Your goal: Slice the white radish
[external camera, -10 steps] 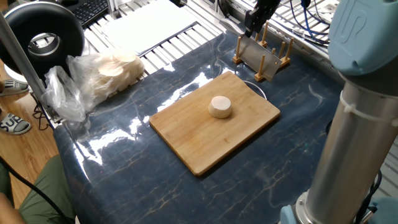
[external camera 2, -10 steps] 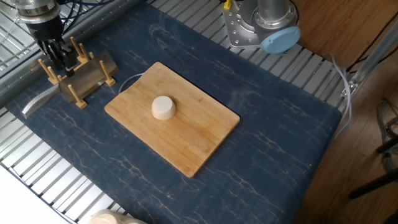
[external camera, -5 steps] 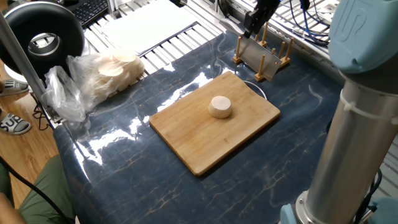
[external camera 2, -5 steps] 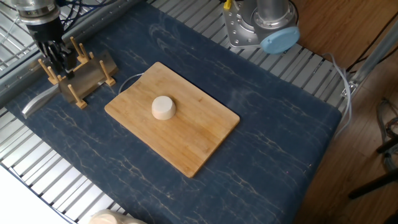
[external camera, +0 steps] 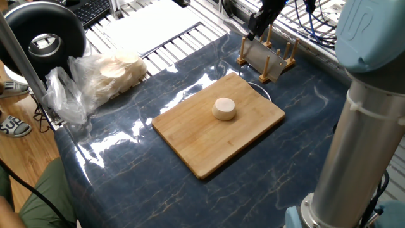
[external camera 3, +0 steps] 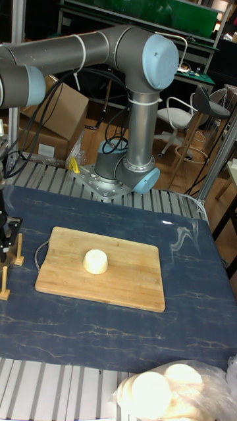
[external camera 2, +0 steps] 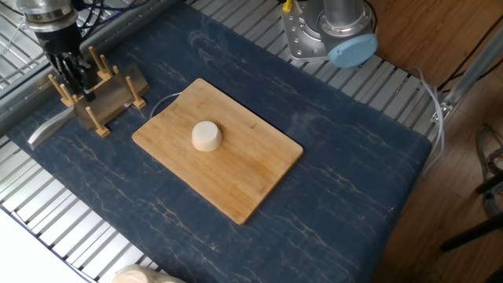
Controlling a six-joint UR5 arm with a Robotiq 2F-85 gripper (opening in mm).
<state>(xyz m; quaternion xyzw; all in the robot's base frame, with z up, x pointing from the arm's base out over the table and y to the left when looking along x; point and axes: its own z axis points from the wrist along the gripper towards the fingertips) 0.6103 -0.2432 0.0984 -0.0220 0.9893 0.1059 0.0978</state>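
The white radish (external camera: pixel 223 108) (external camera 2: pixel 207 136) (external camera 3: pixel 96 261) is a short cream cylinder standing on end near the middle of the wooden cutting board (external camera: pixel 190 142) (external camera 2: pixel 255 177) (external camera 3: pixel 135 279). My gripper (external camera: pixel 257 28) (external camera 2: pixel 76 77) is far from it, at the table's corner, lowered among the pegs of a wooden rack (external camera: pixel 269 62) (external camera 2: pixel 100 106) that holds a flat metal blade (external camera 2: pixel 122 88). The dark fingers sit close to the pegs and the gap between them is not visible. In the tall view only the gripper's (external camera 3: pixel 6 235) edge shows at the left border.
A clear plastic bag of pale round slices (external camera: pixel 107 73) (external camera 3: pixel 164 391) lies at one table edge. The arm's base (external camera 2: pixel 330 31) and grey column (external camera: pixel 361 145) stand at another side. A black ring lamp (external camera: pixel 41 38) stands beside the bag. Blue cloth covers the table.
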